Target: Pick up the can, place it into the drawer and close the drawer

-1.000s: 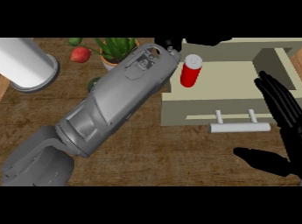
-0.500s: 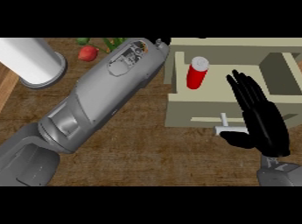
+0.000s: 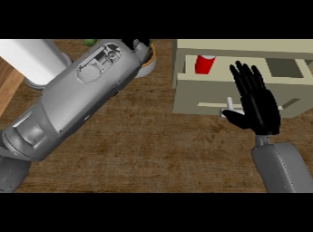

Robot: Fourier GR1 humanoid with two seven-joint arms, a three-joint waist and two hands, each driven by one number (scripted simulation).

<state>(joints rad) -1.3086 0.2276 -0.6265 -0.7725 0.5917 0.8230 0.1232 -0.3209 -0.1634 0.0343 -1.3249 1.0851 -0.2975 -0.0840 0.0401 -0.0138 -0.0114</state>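
Now the can (image 3: 205,63) is stood in the open drawer (image 3: 192,97), its front overlapped by the outstretched right hand (image 3: 256,102).

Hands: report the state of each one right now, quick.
Left hand: mostly hidden at the top edge, cannot be told.
Right hand: open, fingers straight, holding nothing, over the drawer front.

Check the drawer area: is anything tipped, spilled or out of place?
Nothing stands out. The can stands upright inside the open drawer; the right hand, open, is over the drawer's front by its handle.
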